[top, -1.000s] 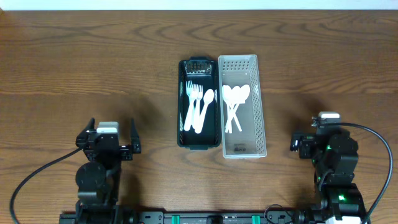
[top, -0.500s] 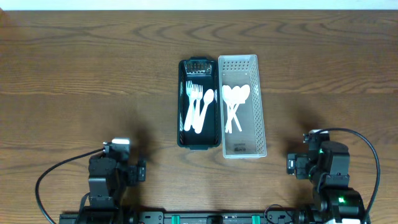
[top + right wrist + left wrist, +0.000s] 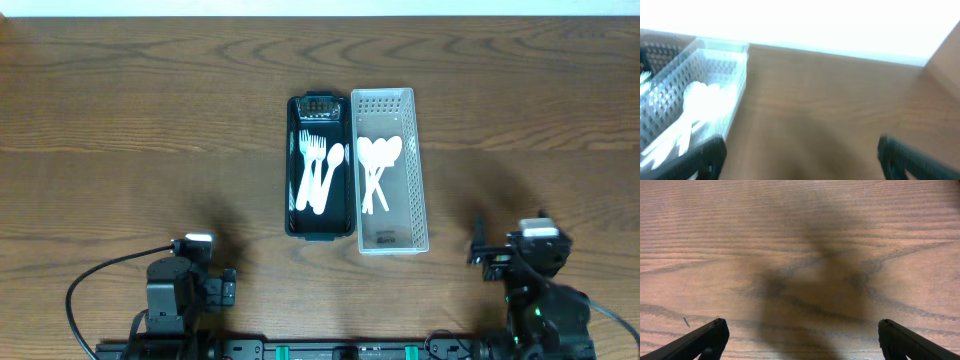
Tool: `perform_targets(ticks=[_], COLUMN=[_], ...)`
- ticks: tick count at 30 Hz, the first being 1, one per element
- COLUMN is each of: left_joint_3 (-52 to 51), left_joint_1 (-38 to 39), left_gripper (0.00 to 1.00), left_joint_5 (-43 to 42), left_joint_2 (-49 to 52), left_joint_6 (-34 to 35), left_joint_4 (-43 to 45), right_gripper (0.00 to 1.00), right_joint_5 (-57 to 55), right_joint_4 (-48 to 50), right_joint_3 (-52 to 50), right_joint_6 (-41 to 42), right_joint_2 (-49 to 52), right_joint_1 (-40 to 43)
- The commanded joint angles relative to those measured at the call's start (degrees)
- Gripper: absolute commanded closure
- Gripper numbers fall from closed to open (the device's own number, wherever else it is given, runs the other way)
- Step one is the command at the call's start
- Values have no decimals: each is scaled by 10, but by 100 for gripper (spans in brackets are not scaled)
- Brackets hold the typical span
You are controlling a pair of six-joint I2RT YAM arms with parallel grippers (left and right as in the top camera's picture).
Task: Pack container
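I see nothing loose on the counter point(image 3: 120, 120), so I judge the packing either finished or at a pause between steps. If more is wanted, my guess is moving cutlery from one container to the other, which calls for a long reach up to the middle of the frame and a narrow pinch on a thin handle.

The clear basket point(image 3: 395, 110) sits just right of centre, touching the black tray point(image 3: 320, 225) on its left. White spoons point(image 3: 378, 160) lie in the basket and white forks point(image 3: 312, 165) in the tray.

My left tool point(image 3: 801, 339) is at the lower left and my right tool point(image 3: 801, 156) at the lower right. Both are spread wide, empty and well apart from the containers.
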State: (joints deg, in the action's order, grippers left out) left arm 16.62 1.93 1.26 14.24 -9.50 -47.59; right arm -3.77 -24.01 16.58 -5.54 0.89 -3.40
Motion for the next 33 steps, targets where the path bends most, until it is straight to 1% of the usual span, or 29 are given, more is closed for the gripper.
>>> perform_targets(ticks=[1,3,6,9,11,33], left_joint_3=[4,4,4,4,4,4], left_joint_1=[1,1,1,1,1,1], left_gripper=[2,2,2,2,2,2], left_joint_5=[-2,-2,-2,-2,-2,-2], left_joint_2=[-1,-1,-1,-1,-1,-1], left_joint_6=[-10,-10,-10,-10,-10,-10], left_joint_4=[-2,-2,-2,-2,-2,-2], right_gripper=[1,1,1,1,1,1], right_joint_5=[-3,-3,-3,-3,4,6], right_joint_4=[92,174,234,226,201,200], right_joint_3=[-56,-91,-131,-156,-162,-163], right_joint_6=[-8,-7,15,38,45,44], right_joint_2=[-6,-6,-6,-6,-5,-5], right_joint_1=[-13,-13,-13,-13,-13,-13])
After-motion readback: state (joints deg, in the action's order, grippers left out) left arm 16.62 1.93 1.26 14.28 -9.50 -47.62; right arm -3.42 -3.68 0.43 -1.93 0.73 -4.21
